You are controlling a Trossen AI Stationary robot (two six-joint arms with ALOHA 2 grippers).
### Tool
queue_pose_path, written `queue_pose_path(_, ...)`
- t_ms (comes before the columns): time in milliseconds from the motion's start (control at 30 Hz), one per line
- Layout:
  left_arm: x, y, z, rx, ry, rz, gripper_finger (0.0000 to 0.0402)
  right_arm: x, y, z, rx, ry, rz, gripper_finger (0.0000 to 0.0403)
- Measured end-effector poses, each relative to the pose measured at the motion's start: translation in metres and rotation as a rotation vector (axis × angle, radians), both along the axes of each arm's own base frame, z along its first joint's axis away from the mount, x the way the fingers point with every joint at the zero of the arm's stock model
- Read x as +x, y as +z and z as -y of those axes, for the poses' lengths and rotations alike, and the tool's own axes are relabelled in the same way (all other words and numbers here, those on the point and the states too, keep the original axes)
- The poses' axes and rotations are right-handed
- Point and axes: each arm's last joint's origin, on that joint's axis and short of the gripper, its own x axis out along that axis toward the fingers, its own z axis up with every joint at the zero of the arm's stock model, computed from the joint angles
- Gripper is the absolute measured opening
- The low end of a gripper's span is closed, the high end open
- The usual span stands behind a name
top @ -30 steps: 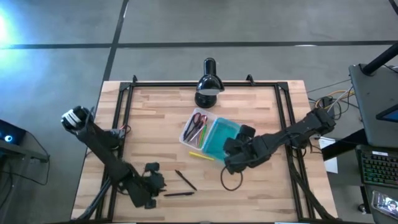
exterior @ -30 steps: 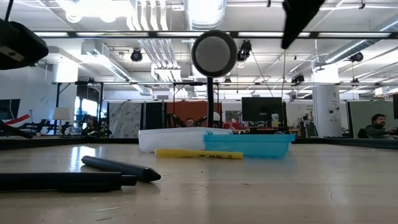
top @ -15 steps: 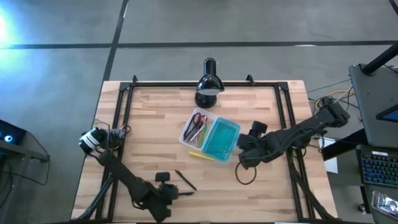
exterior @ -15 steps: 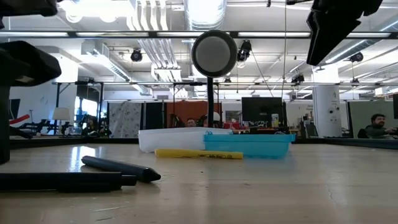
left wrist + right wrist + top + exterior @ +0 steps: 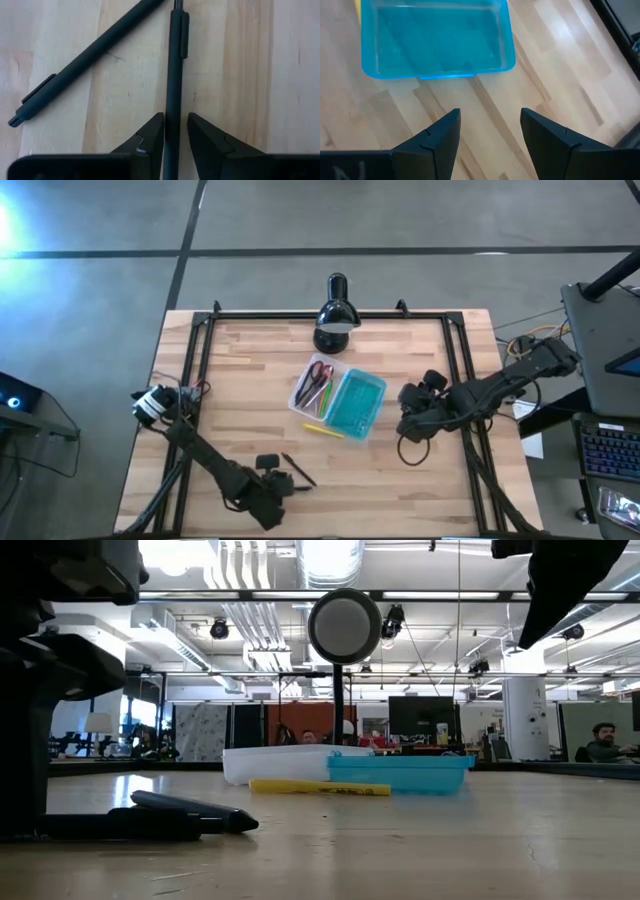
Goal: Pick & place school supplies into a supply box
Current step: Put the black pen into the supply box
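Down at the near edge of the desk, the left end effector straddles a dark pen, its two fingers set narrowly, one on each side of the barrel. The wrist view shows the barrel filling the gap between them, so they close on it or very nearly (a sliver of wood may still show on one side), and the pen lies flat on the wood. A second dark pen lies just beside it, angled away, untouched.

The right end effector hovers over bare desk to the right of the supply box, fingers spread fairly wide with nothing between them. Its wrist camera looks down on the turquoise lid, which lies apart from the fingertips.

From above, the supply box sits mid-desk: the clear tray holds red-handled scissors and some pens, with the lid beside it. A yellow pen lies on the desk against the box's near side. A black desk lamp stands at the far edge.
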Motion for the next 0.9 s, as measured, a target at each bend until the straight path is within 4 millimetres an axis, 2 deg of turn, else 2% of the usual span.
queue_pose_path(233,0.006,-0.001,-0.01,-0.038,0.008,-0.057,0.0016,0.001,-0.005,-0.001,0.001,0.006,0.004,0.0198)
queue_pose_path(500,0.01,0.01,-0.019,-0.116,0.099,-0.056,0.0012,0.0,-0.007,0.001,-0.032,0.018,-0.004,0.0198)
queue_pose_path(667,0.003,0.03,-0.024,-0.22,0.23,-0.072,0.0011,0.002,-0.002,0.001,-0.083,0.054,0.005,0.0197)
queue_pose_path(800,-0.004,0.063,-0.025,-0.382,0.373,-0.013,0.0011,0.003,0.001,0.004,-0.119,0.05,0.038,0.019)
queue_pose_path(900,-0.007,0.086,-0.036,-0.43,0.518,0.099,0.001,0.006,0.002,0.007,-0.12,0.017,0.081,0.0186)
